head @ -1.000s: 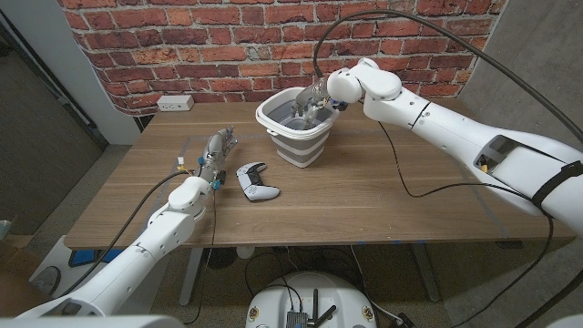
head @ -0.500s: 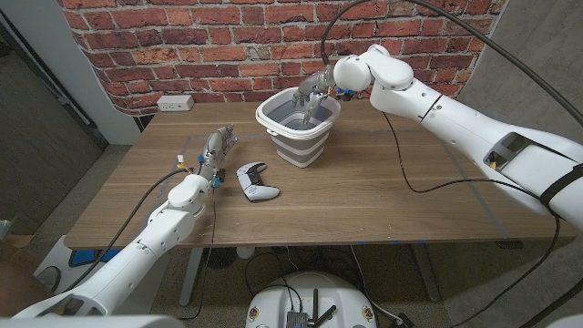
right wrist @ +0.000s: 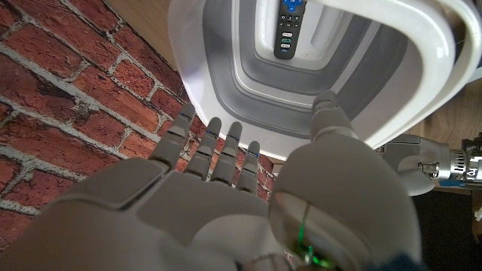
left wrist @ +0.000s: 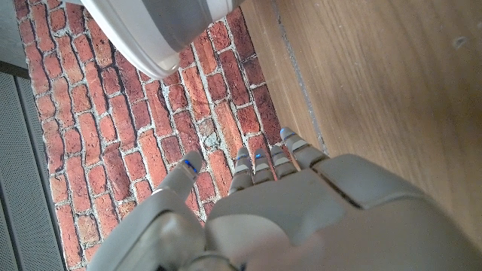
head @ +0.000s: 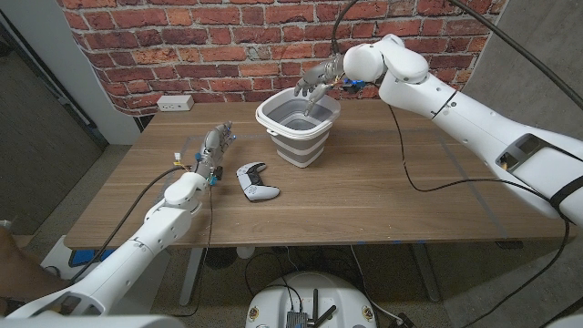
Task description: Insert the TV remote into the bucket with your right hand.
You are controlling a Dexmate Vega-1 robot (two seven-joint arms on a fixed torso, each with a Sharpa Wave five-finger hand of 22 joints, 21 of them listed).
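your right hand (head: 316, 80) hangs over the back rim of the bucket (head: 299, 137), up above the opening, fingers spread and loose, nothing in it. in the right wrist view the same hand (right wrist: 226, 203) has its fingertips (right wrist: 213, 137) fanned toward the bucket (right wrist: 422, 45) mouth with air between them, thumb out to one side, no grip on anything. the tv remote (right wrist: 288, 24) is inside the bucket, lying on the grey bottom, dark body with buttons facing up; only part of it falls in frame. from the head view you can't make out the remote inside the bucket. the bucket is white-rimmed with grey stepped walls, standing upright on the wooden table (head: 383, 196) toward the back middle, near the brick wall (head: 228, 46).

your left hand (head: 216, 148) hangs above the table well apart from the bucket, on the left side, fingers pointing toward the wall, nothing held. left wrist view shows that hand (left wrist: 286, 211) with fingers straight and close together along the table edge, thumb slightly out, empty. a white game controller (head: 256, 182) lies on the table just beside the left hand, not touching it, between that hand and the bucket. a white power outlet box (head: 175, 103) sits at the far left edge of the table against the wall. black cable (head: 414, 169) droops from the right arm over the tabletop.
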